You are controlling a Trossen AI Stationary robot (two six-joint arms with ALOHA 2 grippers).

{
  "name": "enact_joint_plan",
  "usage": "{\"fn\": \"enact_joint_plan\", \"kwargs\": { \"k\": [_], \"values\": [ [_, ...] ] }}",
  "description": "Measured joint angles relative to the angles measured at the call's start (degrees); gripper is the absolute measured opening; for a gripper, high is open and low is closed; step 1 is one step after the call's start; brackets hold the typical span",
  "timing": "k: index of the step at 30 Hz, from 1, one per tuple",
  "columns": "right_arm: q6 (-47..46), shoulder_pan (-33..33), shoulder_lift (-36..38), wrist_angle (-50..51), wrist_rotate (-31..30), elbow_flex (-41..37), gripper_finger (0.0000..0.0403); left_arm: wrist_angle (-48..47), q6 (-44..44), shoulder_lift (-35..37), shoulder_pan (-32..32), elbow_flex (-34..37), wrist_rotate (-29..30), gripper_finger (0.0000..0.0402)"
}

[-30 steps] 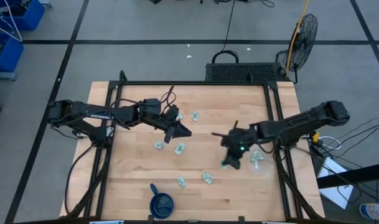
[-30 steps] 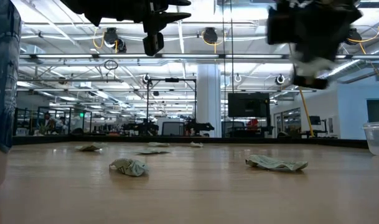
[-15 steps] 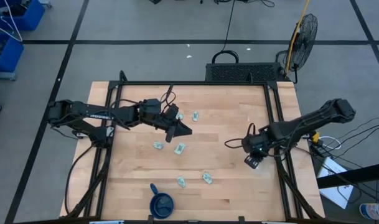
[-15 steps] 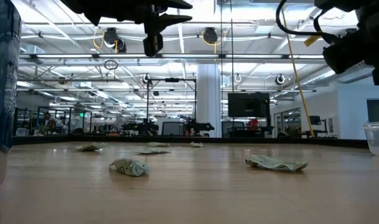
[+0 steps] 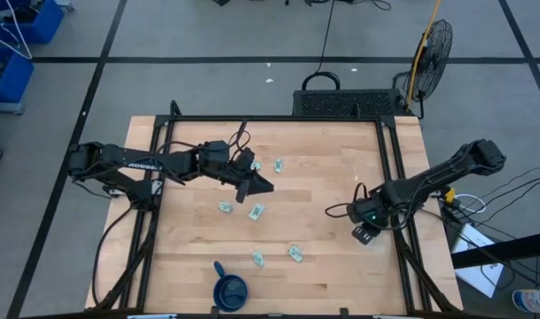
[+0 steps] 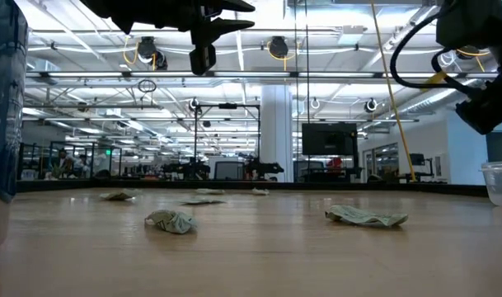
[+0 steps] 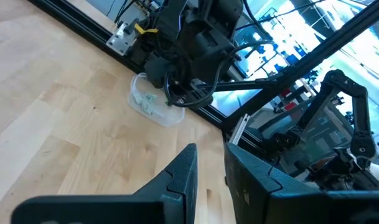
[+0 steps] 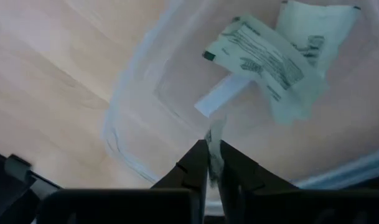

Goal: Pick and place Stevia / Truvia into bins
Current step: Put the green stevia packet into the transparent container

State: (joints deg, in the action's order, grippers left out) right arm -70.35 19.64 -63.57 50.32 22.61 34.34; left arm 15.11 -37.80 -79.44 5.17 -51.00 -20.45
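Right gripper (image 5: 365, 234), carried from mid-table to the right edge since a second ago: I hold one Stevia sachet (image 8: 215, 149) pinched edge-on between nearly closed fingers, directly over the clear bin (image 8: 124, 134), two sachets already inside.

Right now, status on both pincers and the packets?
Right pincer shut on a packet over the tub. Left pincer partly open, empty, hovering mid-table. Nothing in the way.
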Motion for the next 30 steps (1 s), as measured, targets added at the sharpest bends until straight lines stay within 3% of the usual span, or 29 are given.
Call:
{"fn": "enact_joint_plan", "kwargs": {
  "k": [9, 13, 19, 22, 25, 28, 30],
  "values": [
    [0.96, -0.02, 0.04, -0.98, 0.32, -0.26, 0.0071, -0.02, 0.02, -0.01, 0.00, 0.00, 0.01, 0.0086],
    [3.75, -0.19, 1.68, -0.82, 3.53, -0.18, 0.0072, -0.02, 0.02, -0.02, 0.00, 0.00, 0.00, 0.0086],
    [2.59, -1.77, 6.94, -5.18, 1.93, 3.83, 0.0063, -0.03, 0.01, -0.02, 0.00, 0.00, 0.00, 0.0086],
    [2.25, -2.75, 9.58, -17.35, -2.97, 4.89, 0.0061, -0.04, 0.02, -0.02, 0.00, 0.00, -0.33, 0.0086],
    [3.52, -3.53, 10.62, -35.32, -13.74, 4.41, 0.0062, -0.07, 0.02, -0.02, -0.01, 0.00, -0.41, 0.0086],
    [13.59, -4.91, 9.81, -49.90, -24.10, 3.62, 0.0062, 0.04, -0.32, -0.07, -0.02, 0.00, -0.49, 0.0086],
    [21.72, -6.23, 8.62, -56.32, -27.65, 3.53, 0.0062, -0.09, -1.75, 0.40, 0.00, 0.00, -1.23, 0.0085]
  ]
}}
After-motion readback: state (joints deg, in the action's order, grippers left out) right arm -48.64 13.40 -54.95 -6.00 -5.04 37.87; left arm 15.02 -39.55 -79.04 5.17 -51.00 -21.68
